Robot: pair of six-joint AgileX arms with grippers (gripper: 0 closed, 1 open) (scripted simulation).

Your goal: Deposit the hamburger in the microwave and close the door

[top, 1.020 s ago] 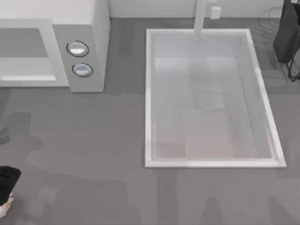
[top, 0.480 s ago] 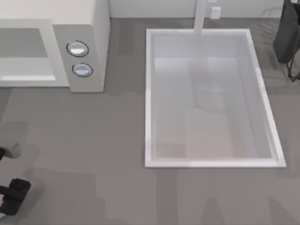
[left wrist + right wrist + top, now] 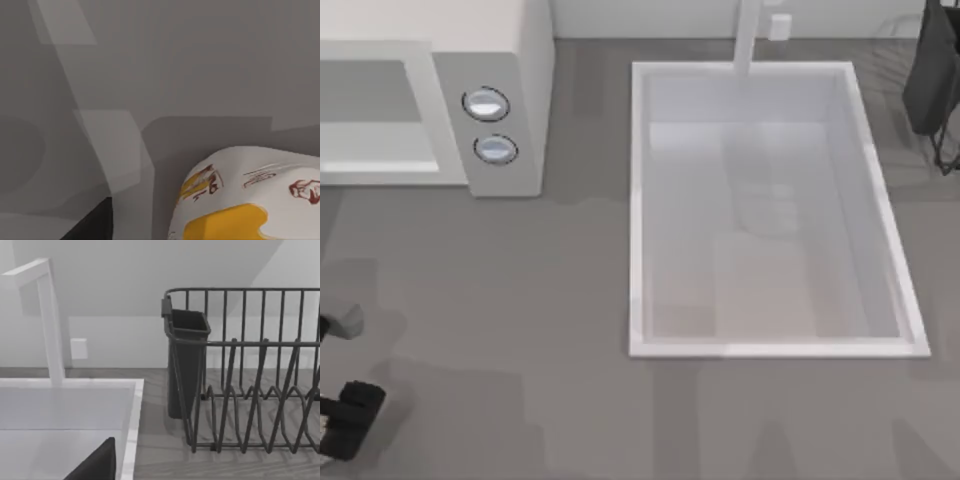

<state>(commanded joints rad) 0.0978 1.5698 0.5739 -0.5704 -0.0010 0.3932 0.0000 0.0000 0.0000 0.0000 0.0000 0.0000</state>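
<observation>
My left gripper point(image 3: 342, 425) sits at the table's near left edge; I cannot tell how its fingers stand. The hamburger point(image 3: 250, 197), in its white printed wrapper, shows right under my left wrist camera. The microwave point(image 3: 440, 100) stands far left, well apart from it

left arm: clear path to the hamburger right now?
Probably yes. The left wrist view shows the hamburger close beneath the camera on bare counter, nothing around it. In the top view the left gripper sits at the table's front-left edge, far from the microwave.
</observation>
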